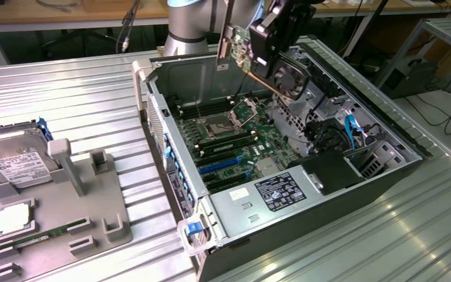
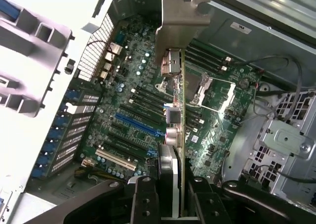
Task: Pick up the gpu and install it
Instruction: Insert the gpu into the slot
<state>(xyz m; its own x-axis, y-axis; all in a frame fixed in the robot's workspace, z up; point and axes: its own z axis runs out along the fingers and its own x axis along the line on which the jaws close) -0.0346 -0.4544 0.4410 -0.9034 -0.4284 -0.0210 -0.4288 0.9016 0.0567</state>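
1. The black two-fingered pincer (image 2: 173, 197) is pinching the gpu (image 2: 174, 116), a thin dark flat card, seen edge-on between its fingers.
2. The card is hanging in the air over the open grey metal computer case (image 1: 288, 229), its long axis running straight out from the pincer, with the silver end bracket (image 2: 181, 26) farthest from it.
3. The green motherboard (image 2: 133, 93) is lying beyond the pincer, and its long blue slot (image 2: 139, 123) is sitting to one side of the card's edge, angled across it.

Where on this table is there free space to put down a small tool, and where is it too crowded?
Free: the ribbed metal table bordered by the grey plastic holder and the open black computer case, and the strip at the exterior view's right of the case. Crowded: the holder, and inside the case.
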